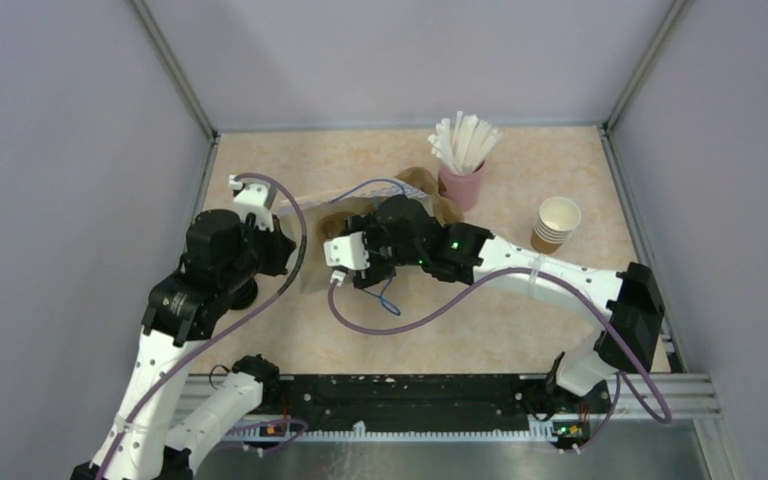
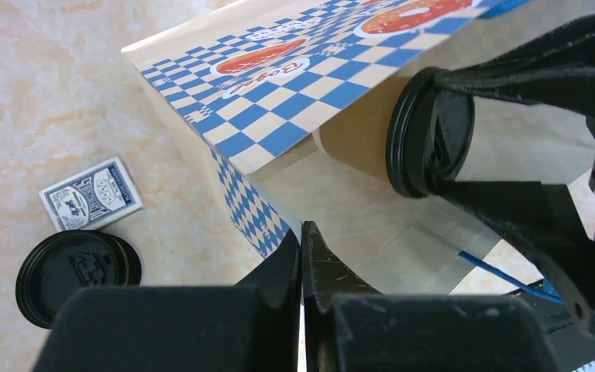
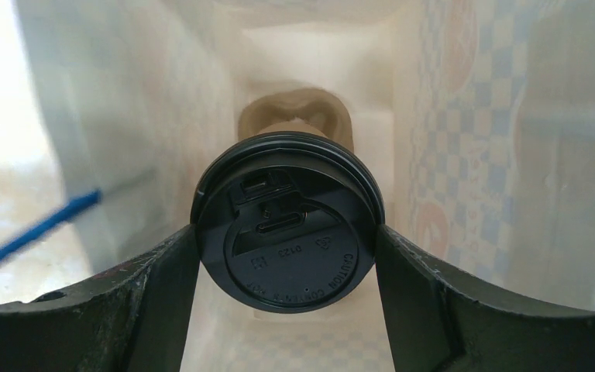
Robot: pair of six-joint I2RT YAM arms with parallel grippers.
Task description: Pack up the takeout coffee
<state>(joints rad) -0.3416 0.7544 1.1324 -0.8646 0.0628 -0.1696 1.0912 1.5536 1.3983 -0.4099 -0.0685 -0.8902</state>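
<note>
Right wrist: takeout coffee lid-first between right gripper jaws, inside paper bag.

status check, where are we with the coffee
left gripper shut on bag edge. right gripper shut on coffee, lidded, partway inside bag. brown thing deep in bag, unclear what.

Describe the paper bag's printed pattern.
Blue-and-white checks with orange-red oval logos; the paper bag shows best in the left wrist view.

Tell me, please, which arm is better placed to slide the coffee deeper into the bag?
Right: the right jaws clasp the takeout coffee by its lid inside the paper bag. The left jaws are shut on the bag's edge, seemingly steadying it.
</note>
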